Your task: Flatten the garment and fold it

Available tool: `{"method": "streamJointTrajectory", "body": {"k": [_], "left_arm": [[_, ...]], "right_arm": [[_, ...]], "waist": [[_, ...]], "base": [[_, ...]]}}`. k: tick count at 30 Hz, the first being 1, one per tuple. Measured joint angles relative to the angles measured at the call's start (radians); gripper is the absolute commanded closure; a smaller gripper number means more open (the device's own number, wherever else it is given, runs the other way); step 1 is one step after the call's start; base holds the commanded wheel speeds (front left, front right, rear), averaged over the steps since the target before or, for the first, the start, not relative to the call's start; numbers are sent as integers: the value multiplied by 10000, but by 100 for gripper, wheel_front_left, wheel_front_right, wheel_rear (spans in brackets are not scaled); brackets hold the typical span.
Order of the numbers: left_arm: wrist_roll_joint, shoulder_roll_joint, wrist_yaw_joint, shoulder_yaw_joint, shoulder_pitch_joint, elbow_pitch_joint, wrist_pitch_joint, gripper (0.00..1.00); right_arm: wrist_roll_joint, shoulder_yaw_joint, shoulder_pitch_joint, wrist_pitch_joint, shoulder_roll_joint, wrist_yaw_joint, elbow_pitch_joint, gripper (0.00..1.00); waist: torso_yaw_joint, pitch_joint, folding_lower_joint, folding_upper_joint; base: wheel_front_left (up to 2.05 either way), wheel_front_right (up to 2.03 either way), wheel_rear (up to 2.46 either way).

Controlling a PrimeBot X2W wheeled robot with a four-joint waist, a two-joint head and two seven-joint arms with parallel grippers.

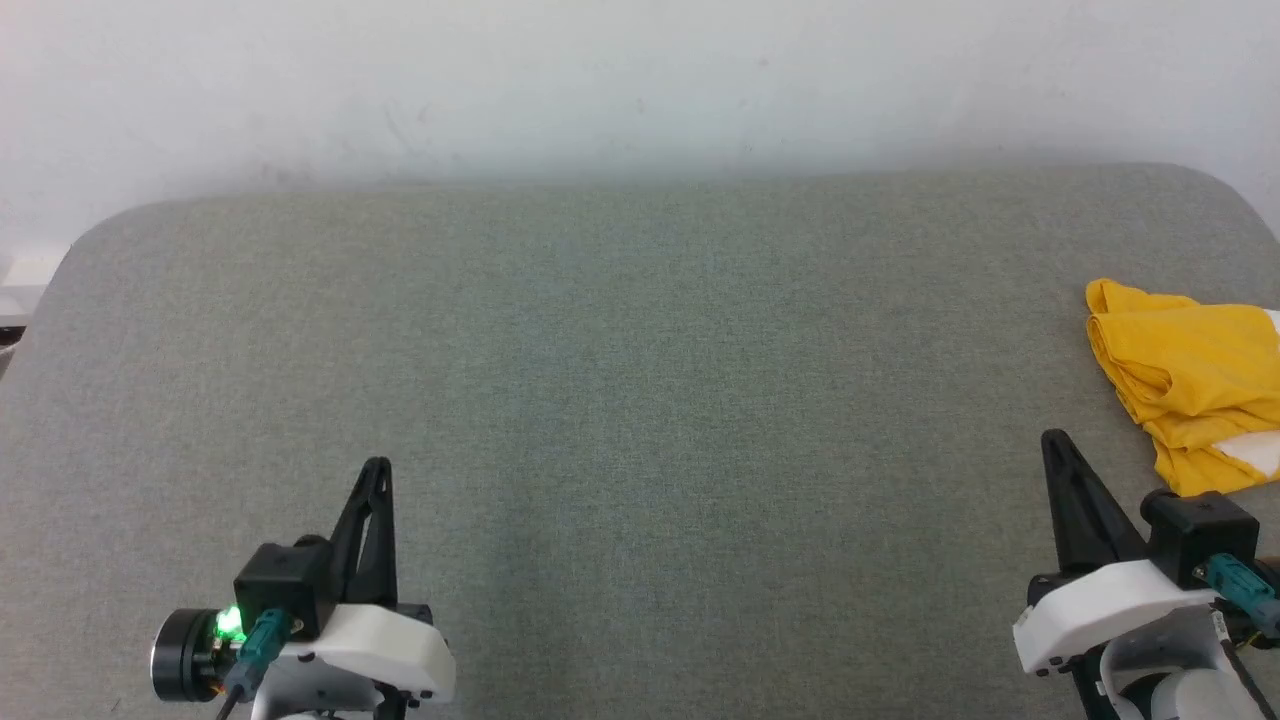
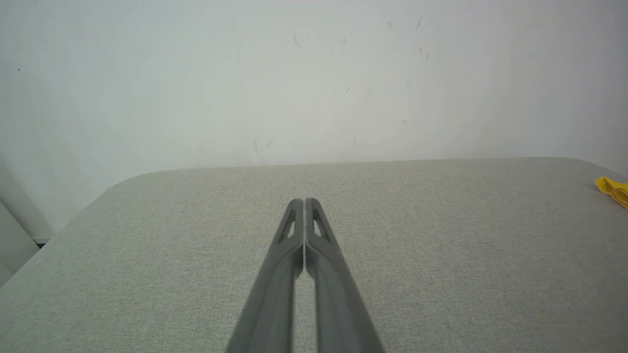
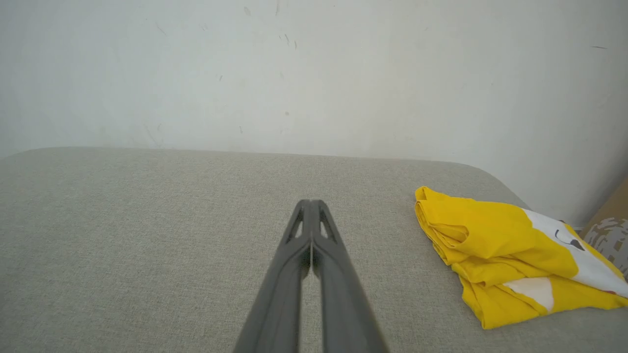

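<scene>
Yellow T-shirt (image 3: 495,245) lies bunched at the grey padded table's (image 1: 640,350) right edge. Left gripper (image 1: 378,468) and right gripper (image 1: 1052,440) are clenched and empty. The right one should open, pinch a loose edge, and drag it centreward.

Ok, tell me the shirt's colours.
Bright yellow shirt with a white patch; clearest in the right wrist view.

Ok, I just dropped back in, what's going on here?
Nothing is being handled yet. The yellow T-shirt lies bunched up at the far right of the grey padded table, not spread flat. The left claw and the right claw are both shut and empty. The right one is nearer the shirt but apart from it.
</scene>
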Motion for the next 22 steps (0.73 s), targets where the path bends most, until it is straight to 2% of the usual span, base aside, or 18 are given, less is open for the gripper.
{"method": "streamJointTrajectory", "body": {"k": [22], "left_arm": [[290,-178,-84,128,-41,56,443,100]], "right_arm": [[-180,384,6,397,2,0,-311,100]], "waist": [[-31,-108,-1,0]], "base": [[0,0,0]]}}
